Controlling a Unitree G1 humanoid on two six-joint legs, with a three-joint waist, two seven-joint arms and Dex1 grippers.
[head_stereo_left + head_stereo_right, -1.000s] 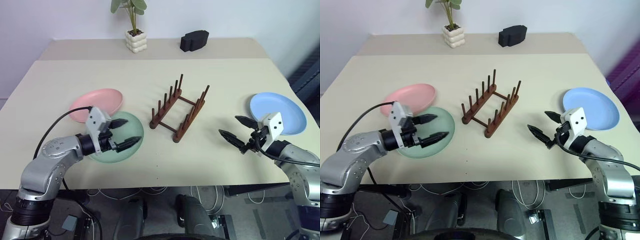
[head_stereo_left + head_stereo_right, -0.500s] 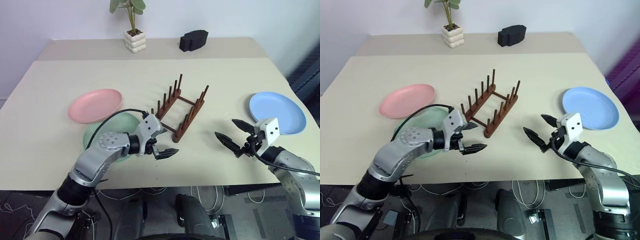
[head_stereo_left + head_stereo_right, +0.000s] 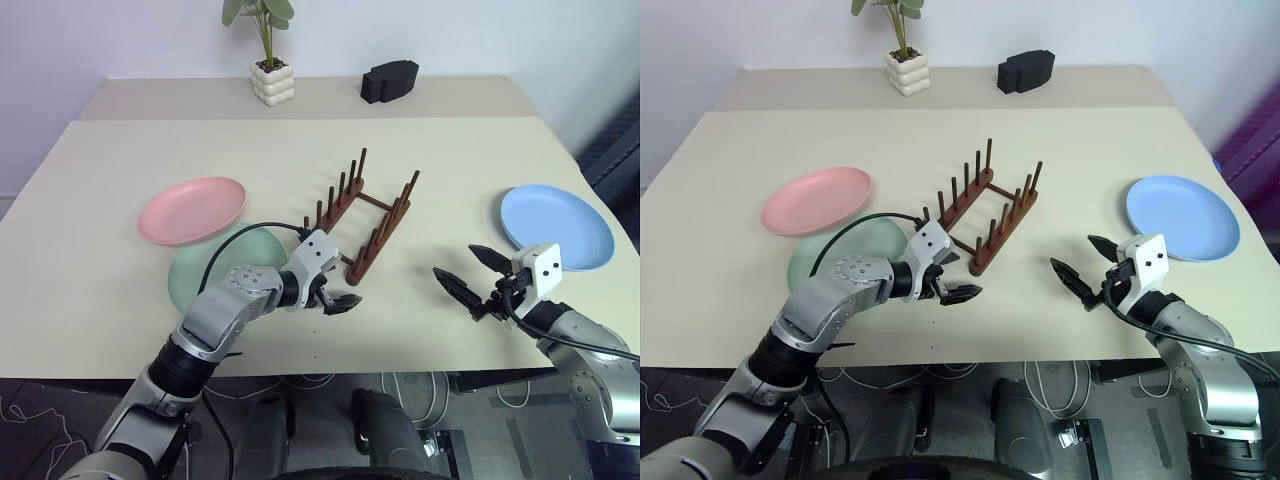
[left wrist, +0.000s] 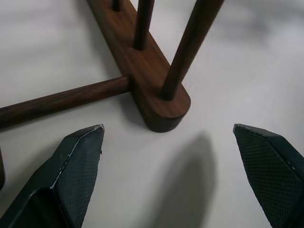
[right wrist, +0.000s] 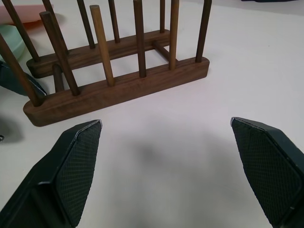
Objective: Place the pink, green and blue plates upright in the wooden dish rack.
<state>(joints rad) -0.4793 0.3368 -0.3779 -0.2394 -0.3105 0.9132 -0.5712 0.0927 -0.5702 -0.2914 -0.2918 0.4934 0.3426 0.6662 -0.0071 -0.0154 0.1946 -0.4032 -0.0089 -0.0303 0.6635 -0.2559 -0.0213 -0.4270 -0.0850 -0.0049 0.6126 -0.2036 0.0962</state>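
three plates (image 3: pixel 192 210), one wooden dish rack (image 3: pixel 362 217), one plant (image 3: pixel 268 62)

bare table (image 3: pixel 130 150) around central wooden dish rack (image 3: pixel 362 220)

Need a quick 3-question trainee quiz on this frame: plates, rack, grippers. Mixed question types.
1. True or false: the dark brown wooden dish rack already holds a plate.
2. Which round plastic plate lies nearest the right gripper? A) pale pink plate B) mint green plate C) light blue plate
3. Fill in: the left gripper, jaws open and empty, sits at the near end of the ____.

Key:
1. False. All three plates lie flat on the beige table.
2. C.
3. Rack.
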